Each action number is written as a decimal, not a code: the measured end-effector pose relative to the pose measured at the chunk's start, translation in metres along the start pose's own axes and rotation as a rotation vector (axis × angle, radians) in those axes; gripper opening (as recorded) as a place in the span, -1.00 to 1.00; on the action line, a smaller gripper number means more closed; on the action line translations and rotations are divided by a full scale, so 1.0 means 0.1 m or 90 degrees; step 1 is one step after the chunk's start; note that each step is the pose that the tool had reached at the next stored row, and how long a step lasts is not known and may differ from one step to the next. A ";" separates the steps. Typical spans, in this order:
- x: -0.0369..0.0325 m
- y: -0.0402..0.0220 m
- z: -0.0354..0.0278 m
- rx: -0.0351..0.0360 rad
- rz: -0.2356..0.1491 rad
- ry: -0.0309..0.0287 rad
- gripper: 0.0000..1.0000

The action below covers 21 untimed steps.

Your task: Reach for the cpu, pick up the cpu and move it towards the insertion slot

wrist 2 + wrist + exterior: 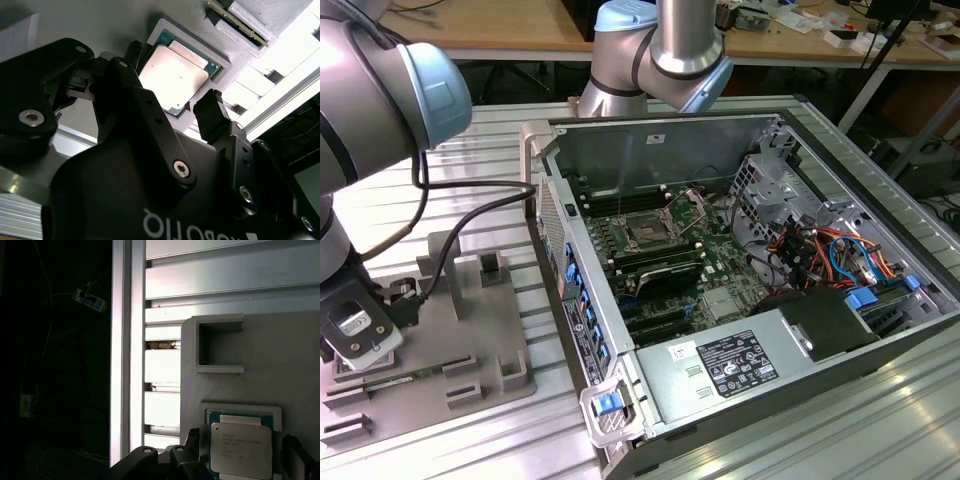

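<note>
The cpu (175, 75) (241, 450), a flat square chip with a silvery face, lies in a raised square nest on the grey fixture plate (480, 320). My gripper (172, 85) (245, 456) hangs just above it, open, with one black finger (212, 117) on either side of the chip and a gap at each edge. In the exterior view the gripper (360, 345) is low over the plate at that view's left. The insertion slot (647, 230), dark with a brownish centre and a metal frame, sits on the motherboard inside the open computer case.
The open computer case (750, 300) takes up the middle and the exterior view's right, with its metal side wall (575, 300) between plate and motherboard. Other raised holders (220, 347) stand on the plate, one with a memory stick (235, 20). A black cable (470, 215) trails from the arm.
</note>
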State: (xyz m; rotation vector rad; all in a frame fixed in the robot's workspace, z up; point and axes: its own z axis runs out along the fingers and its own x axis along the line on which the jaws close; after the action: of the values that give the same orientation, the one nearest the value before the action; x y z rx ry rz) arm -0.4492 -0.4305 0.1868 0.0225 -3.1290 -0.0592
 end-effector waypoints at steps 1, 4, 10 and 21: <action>0.000 0.000 0.006 0.0001 0.000 0.0006 0.41; 0.001 0.000 0.009 0.0001 0.000 0.0010 0.39; 0.000 -0.001 0.012 0.0000 0.000 0.0008 0.22; 0.000 0.000 -0.004 0.0002 0.000 0.0008 0.09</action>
State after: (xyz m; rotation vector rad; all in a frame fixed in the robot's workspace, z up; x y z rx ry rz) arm -0.4492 -0.4306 0.1872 0.0224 -3.1277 -0.0586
